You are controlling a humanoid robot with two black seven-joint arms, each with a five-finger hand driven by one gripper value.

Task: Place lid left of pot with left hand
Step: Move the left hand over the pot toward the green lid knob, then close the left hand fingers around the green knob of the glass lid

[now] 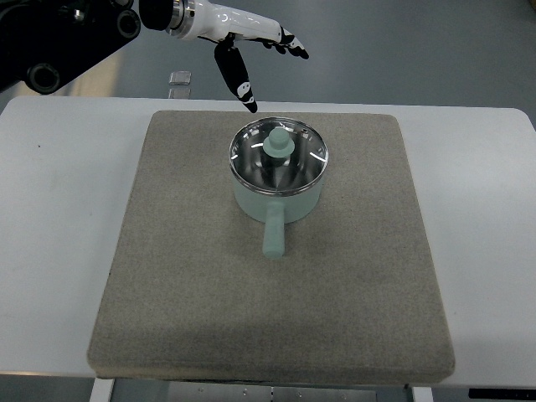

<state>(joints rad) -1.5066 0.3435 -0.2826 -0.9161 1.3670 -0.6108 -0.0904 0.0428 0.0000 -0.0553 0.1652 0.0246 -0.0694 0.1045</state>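
Fingers (289, 46) of the left hand (243, 50) are spread and hold nothing, one pointing down toward the pot's far rim. They hover at the far side of the mat (167, 251), just beyond the pot (276, 199). On the pot sits the lid (251, 151), its knob (277, 144) near and slightly right of the fingertips. Pot handle (274, 234) points toward the near edge. Bare mat lies left of the pot. No right hand shows on the bench (59, 209).

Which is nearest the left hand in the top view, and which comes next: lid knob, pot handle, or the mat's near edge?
From the left hand:
1. Lid knob, just below the fingertips, on top of the pot.
2. Pot handle, sticking out toward the near edge.
3. Mat's near edge, at the picture's bottom.
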